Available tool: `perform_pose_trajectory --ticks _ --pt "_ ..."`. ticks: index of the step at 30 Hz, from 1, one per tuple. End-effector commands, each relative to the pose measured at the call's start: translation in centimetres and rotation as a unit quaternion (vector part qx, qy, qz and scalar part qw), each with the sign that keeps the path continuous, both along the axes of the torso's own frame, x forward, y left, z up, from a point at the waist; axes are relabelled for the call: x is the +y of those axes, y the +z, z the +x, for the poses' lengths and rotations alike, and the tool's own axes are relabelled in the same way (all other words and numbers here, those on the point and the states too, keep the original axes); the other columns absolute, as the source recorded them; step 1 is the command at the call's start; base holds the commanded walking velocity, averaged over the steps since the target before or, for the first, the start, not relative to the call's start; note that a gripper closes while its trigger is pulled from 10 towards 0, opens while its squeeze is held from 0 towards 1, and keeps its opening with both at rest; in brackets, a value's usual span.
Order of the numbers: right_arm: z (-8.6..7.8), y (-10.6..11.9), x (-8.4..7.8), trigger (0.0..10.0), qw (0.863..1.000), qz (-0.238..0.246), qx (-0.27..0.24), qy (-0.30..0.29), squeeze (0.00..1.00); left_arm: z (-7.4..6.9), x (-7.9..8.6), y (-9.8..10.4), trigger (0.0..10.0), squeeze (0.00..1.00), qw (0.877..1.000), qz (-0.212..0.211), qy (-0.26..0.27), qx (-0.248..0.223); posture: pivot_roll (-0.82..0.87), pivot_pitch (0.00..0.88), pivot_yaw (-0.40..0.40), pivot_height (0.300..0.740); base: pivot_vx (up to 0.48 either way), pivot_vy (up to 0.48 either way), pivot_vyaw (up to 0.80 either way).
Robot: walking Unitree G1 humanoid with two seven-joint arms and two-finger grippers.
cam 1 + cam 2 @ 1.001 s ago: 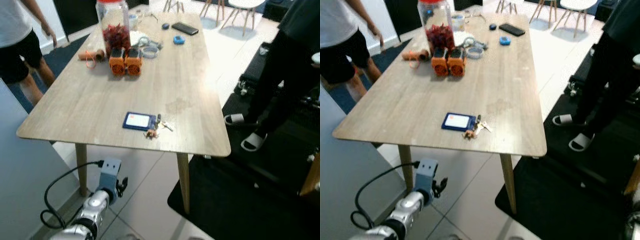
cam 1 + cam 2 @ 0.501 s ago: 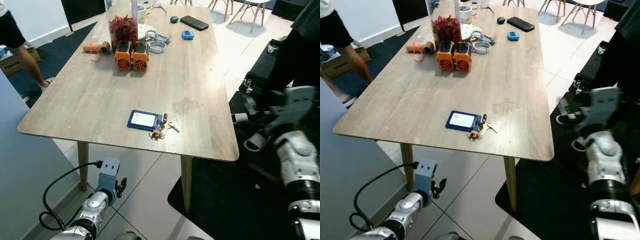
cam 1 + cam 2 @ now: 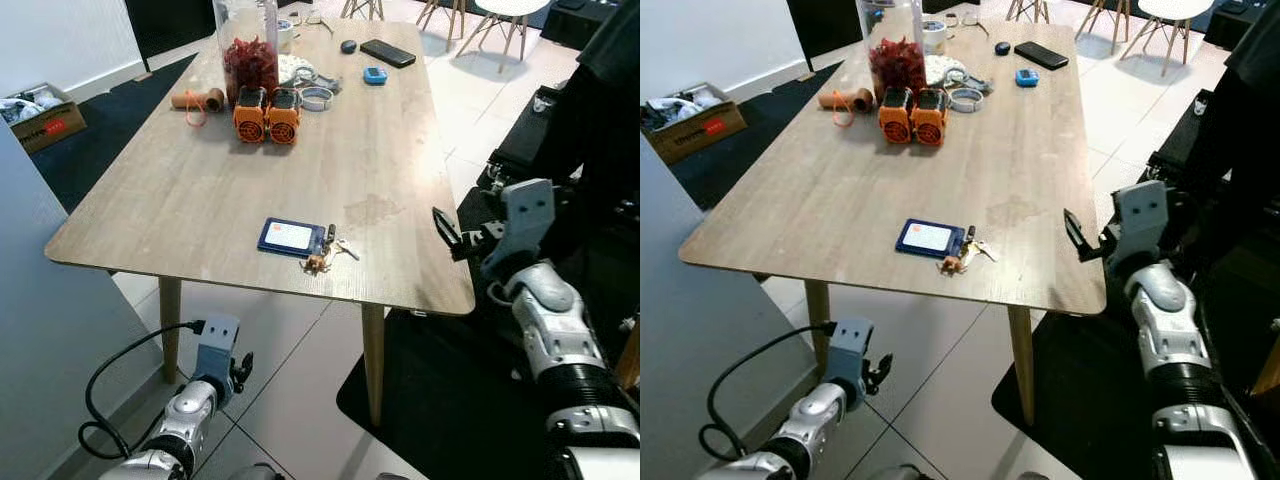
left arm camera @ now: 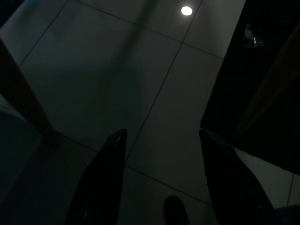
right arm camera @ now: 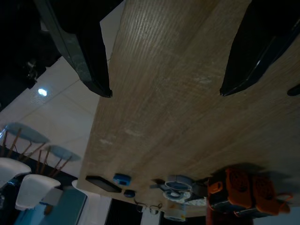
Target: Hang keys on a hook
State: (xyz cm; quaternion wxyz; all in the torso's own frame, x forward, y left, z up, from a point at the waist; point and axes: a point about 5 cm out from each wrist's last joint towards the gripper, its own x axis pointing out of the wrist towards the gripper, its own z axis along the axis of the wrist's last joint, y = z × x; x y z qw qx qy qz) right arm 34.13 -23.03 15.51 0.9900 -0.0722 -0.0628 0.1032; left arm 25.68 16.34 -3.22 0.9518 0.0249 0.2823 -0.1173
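Moved sideways since half a second ago, the right gripper (image 3: pixel 441 228) now hovers at the right edge of the wooden table (image 3: pixel 200 190), its black fingers spread apart and holding nothing; its wrist view looks along the tabletop between the two parted fingers (image 5: pixel 84 51). The person seen at the far left a second ago is out of the picture, and the head camera has shifted. The keys (image 3: pixel 322 258) lie on the table near its front edge, touching the right end of a blue card holder (image 3: pixel 291 237), well apart from the right gripper. Farther back on the table stand two orange blocks (image 3: pixel 266 115) side by side in front of a clear jar (image 3: pixel 249 55) with red contents, with a roll of tape (image 3: pixel 317 97), a small blue object (image 3: pixel 375 75) and a black phone (image 3: pixel 388 52) beyond. The left gripper (image 4: pixel 161 136) hangs low beside the table leg (image 3: pixel 167 325), its fingers open over the tiled floor (image 3: pixel 290 390). A cardboard box (image 3: pixel 45 113) sits on the dark carpet at left.
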Motion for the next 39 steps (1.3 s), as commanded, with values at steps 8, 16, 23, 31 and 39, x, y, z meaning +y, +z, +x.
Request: perform_pose_trajectory --ticks 8,16,23,31,39 --pt "2.3 0.0 3.4 10.0 0.997 0.065 0.017 0.039 0.00 0.0 0.0 0.0 10.0 0.00 1.000 0.006 0.009 -0.003 0.01 0.134 0.008 0.740 0.000 0.000 0.00" --pt "2.0 -0.8 9.5 10.0 0.983 0.047 0.043 0.173 0.00 -0.4 0.1 -0.2 10.0 0.00 1.000 0.001 0.021 -0.009 0.03 0.165 -0.018 0.740 0.000 0.000 0.00" --pt "2.9 -1.2 10.9 10.0 0.985 0.056 0.051 0.154 0.00 -0.4 0.1 -0.2 10.0 0.00 1.000 0.002 0.026 -0.012 0.02 0.190 -0.030 0.740 0.000 0.000 0.00" --pt "3.3 -1.1 11.5 10.0 0.986 0.062 0.061 0.143 0.00 -0.5 -0.2 -0.1 10.0 0.00 0.999 0.000 0.027 -0.017 0.02 0.200 -0.035 0.740 0.000 0.000 0.00" --pt "3.5 -1.7 12.2 10.0 0.986 0.046 0.079 0.140 0.00 -0.4 -0.1 -0.1 10.0 0.00 0.999 0.001 0.031 -0.018 0.03 0.199 -0.038 0.740 0.000 0.000 0.00"
